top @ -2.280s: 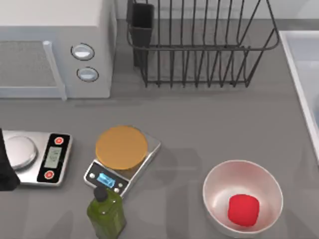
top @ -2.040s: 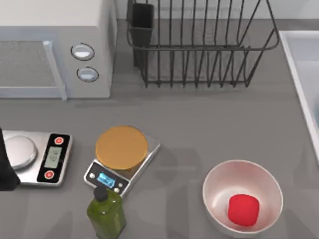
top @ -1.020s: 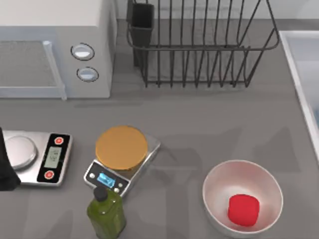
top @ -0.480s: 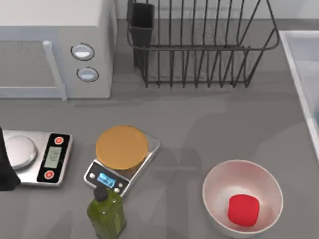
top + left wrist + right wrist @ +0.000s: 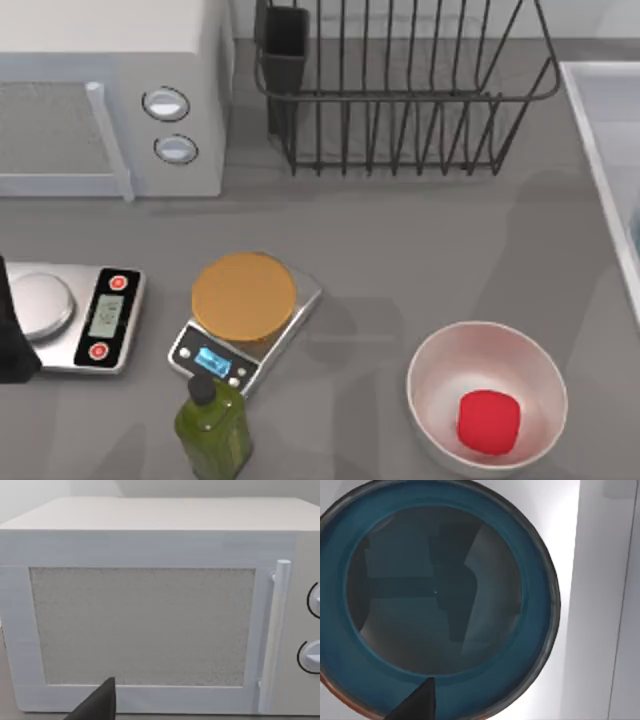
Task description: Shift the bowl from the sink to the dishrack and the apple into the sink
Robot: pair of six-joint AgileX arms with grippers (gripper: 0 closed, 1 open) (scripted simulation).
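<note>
The teal-blue bowl with its orange-red rim sits upright on the pale floor of the sink, seen from straight above in the right wrist view. My right gripper hovers over it, one dark fingertip showing above the bowl's rim. The red apple lies inside a larger whitish-pink bowl at the table's front right. The sink's rim runs along the right edge. The black wire dishrack stands at the back, its cutlery cup on the left corner. My left arm is parked at the left edge.
A white microwave fills the back left, and the left wrist view faces its door. Two kitchen scales and a green bottle stand along the front left. Bare grey counter lies between the dishrack and the pale bowl.
No object on the table has moved. Faint shadows on the counter between the pale bowl and the sink have shifted.
</note>
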